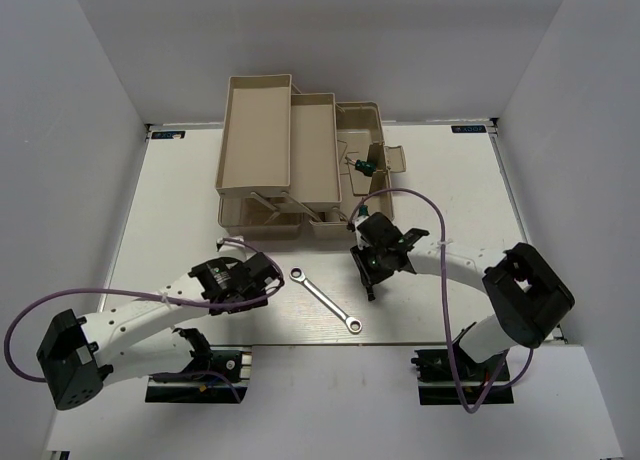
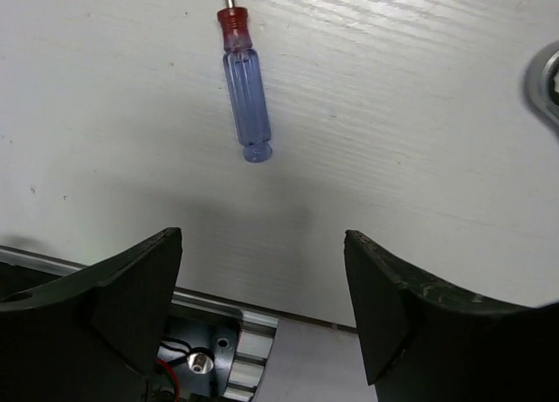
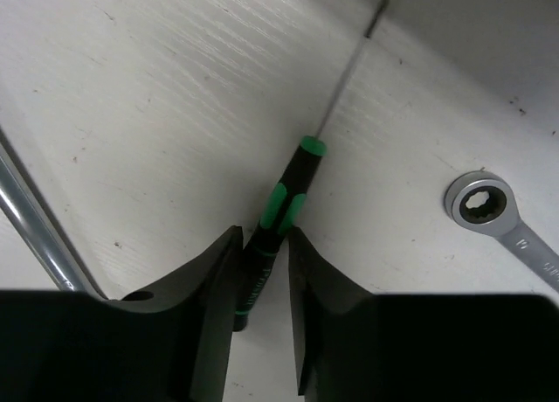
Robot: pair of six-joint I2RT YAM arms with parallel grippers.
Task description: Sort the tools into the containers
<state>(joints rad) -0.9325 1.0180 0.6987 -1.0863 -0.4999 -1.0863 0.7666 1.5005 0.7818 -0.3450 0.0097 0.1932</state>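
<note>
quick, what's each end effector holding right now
left end effector: open, empty; blue screwdriver lies on the table beyond it
right end effector: still closing on green screwdriver

The left arm (image 1: 130, 325) and the right arm (image 1: 465, 268) are each built of smooth white link shells between bulky black joint housings, with a black base bracket (image 1: 195, 365) at the near edge of the table (image 1: 450, 180). A thin purple cable (image 1: 400, 192) loops loosely off each arm above the table. The left gripper (image 2: 262, 236) and right gripper (image 3: 264, 236) carry matte black, wedge-shaped fingers (image 2: 131, 288)
</note>
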